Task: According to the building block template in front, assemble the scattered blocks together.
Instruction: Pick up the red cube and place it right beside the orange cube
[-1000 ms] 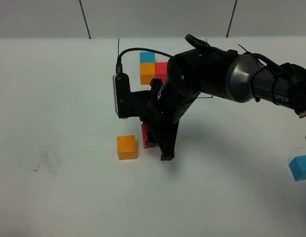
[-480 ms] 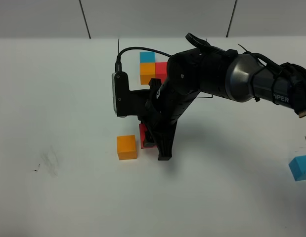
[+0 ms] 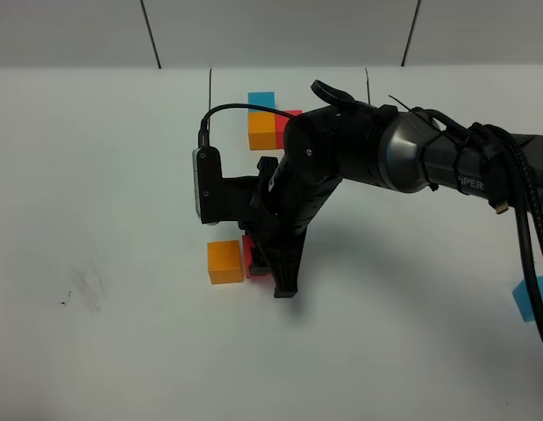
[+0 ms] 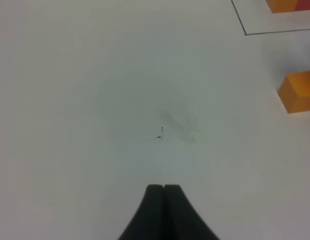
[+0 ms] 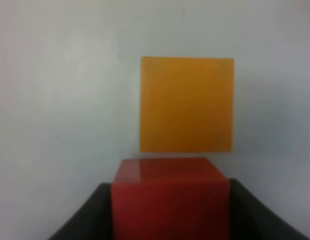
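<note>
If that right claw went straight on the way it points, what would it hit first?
Probably the table: the right gripper points steeply down, holding the red cube at or near it. The orange cube lies beside.

White lettering "PIPER" stands on the right arm (image 3: 411, 162), on its dark sleeve well back from the hand (image 3: 269, 274).
</note>
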